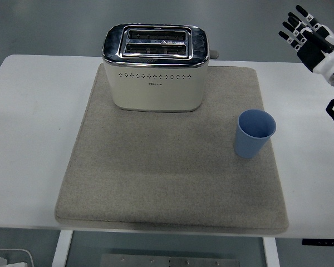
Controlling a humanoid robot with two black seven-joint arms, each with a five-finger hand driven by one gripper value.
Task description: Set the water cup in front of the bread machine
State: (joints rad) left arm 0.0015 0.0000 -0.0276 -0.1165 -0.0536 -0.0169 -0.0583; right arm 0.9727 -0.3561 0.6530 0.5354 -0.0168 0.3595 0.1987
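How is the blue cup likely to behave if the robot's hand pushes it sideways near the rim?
The blue cup looks empty and thin-walled, so probably light. It tapers to a narrower base, so a high push may tip it. The felt mat beneath likely grips rather than lets it slide.

**Legible markings: none**

Bread machine (156, 67): one small dark brand mark on the cream front panel, just below the rows of vent holes; too small to read. A small triangular mark between the top slots is likewise illegible. No other text, number or sign can be read anywhere.
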